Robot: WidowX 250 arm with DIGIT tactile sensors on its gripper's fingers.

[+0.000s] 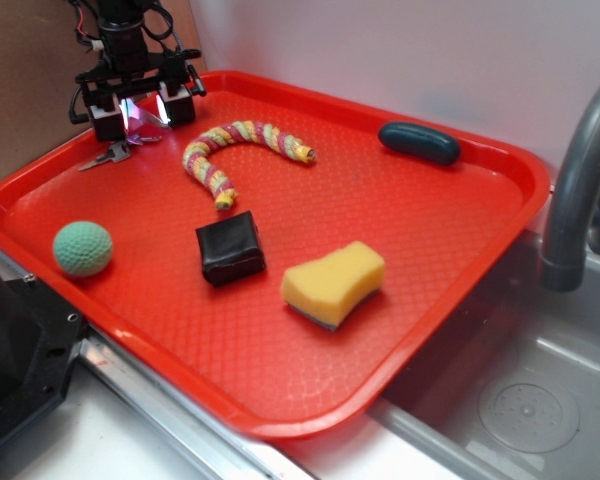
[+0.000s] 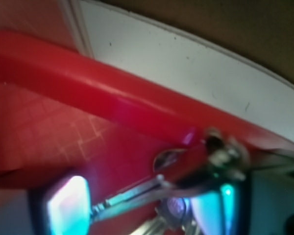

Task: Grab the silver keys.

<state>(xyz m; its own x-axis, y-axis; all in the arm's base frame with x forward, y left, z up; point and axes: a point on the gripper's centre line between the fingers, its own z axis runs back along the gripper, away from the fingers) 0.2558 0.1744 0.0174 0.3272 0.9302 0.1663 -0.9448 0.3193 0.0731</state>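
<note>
**A:** Where is the gripper (image 1: 142, 108) just now?

**B:** Upper left of the exterior frame, at the far corner of the red tray (image 1: 400, 330). Its two black fingers (image 1: 107, 120) point down and stand apart, with a visible gap between them. It is spread, not clenched.

**A:** And the silver keys (image 1: 120, 150)?

**B:** On the tray floor right under and just in front of the gripper, in the same upper-left corner. One key blade sticks out toward the left edge of the frame; the rest of the bunch sits below the gap between the fingers.

**A:** Is anything pinched?

**B:** Not that I can see. In the wrist view the silver keys (image 2: 137, 196) lie at the bottom centre, between a pale glowing pad (image 2: 68, 205) at lower left and another at lower right. A long blade reaches toward the left pad and seems to meet it, though the view is too blurred to tell for sure. The pads are well apart with the metal between them.

**A:** What else is on the tray?

**B:** A green ball (image 1: 82, 248) at the left, a striped rope toy (image 1: 235, 150) right of the gripper, a black block (image 1: 230, 246) at centre, a yellow sponge (image 1: 334, 282) to its right, and a dark oblong object (image 1: 419, 141) at upper right.
</note>
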